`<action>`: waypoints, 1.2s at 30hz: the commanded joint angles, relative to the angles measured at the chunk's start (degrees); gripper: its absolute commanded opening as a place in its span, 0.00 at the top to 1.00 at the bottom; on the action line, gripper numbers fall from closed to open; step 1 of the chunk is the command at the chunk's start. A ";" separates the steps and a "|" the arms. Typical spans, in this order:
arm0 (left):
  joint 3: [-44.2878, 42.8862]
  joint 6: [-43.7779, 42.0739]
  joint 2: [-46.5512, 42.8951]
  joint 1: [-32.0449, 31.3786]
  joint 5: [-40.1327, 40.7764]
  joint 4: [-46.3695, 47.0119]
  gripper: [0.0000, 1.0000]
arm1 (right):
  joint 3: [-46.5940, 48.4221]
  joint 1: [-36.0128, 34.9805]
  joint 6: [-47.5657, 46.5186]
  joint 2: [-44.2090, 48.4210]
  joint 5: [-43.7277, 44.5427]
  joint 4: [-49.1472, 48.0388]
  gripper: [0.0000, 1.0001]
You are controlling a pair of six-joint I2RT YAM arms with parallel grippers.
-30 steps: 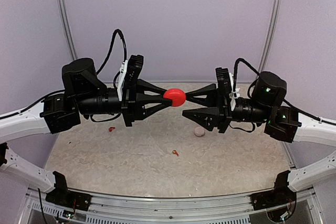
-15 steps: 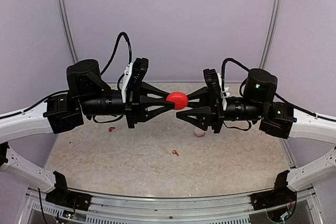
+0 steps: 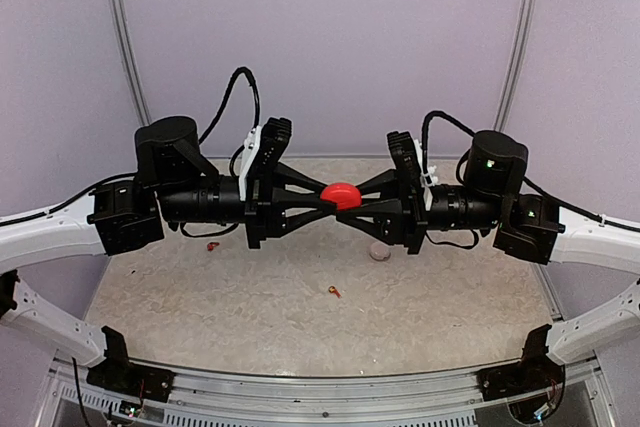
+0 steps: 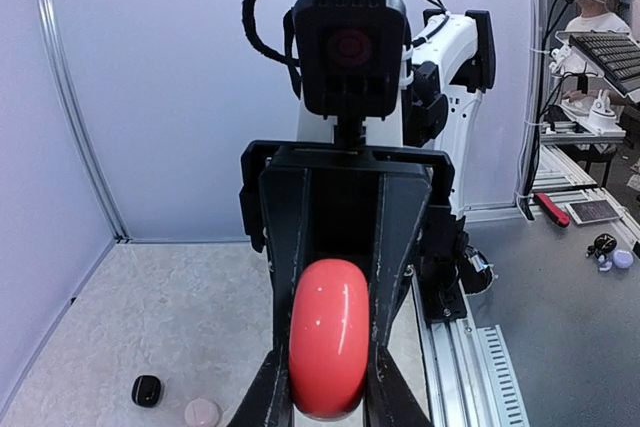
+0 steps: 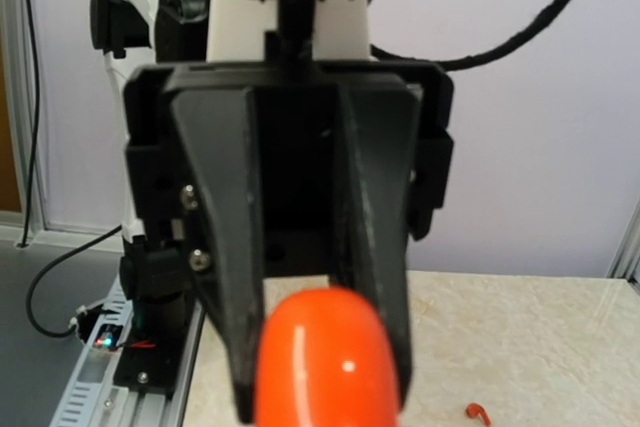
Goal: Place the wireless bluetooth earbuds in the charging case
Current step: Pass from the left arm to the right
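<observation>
red charging case (image 3: 342,194) is pinched from both sides by left tool (image 3: 329,197) and right tool (image 3: 356,197), likely for handover.

Setup sits inside a little booth with pale lilac walls (image 3: 330,37), flat and evenly lit, no hard shadows anywhere. Thin metal poles (image 3: 120,37) run up the two back corners. The tabletop (image 3: 250,317) is beige with a marbled, stone-ish look, and a silver slotted rail (image 3: 320,387) runs along its near edge. Past the right edge there's a grey workbench (image 4: 560,337) with a keyboard (image 4: 612,47), a red-handled tool (image 4: 552,209) and some small clutter too tiny to make out. Past the left edge, just another grey surface (image 5: 40,277) against the same lilac wall.
</observation>
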State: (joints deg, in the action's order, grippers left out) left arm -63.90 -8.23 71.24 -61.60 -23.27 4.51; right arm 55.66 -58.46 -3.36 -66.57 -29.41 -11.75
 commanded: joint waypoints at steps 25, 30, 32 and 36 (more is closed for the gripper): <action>-2.49 2.12 -0.56 -0.35 6.61 3.39 0.51 | -1.40 0.23 -2.23 0.81 0.01 0.43 0.99; -2.55 3.46 -1.08 0.13 6.15 4.15 0.51 | -1.86 0.27 -2.77 1.00 0.18 0.58 1.00; -2.55 3.55 -1.11 0.19 5.43 4.27 0.51 | -2.00 0.25 -2.86 1.13 0.23 0.59 1.00; -2.59 4.18 -1.02 0.71 4.57 4.23 0.51 | -2.18 0.27 -3.13 1.33 0.30 0.63 1.00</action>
State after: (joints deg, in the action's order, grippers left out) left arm -64.18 -5.48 71.29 -61.78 -18.28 5.21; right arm 54.54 -58.37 -5.43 -66.48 -28.64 -11.88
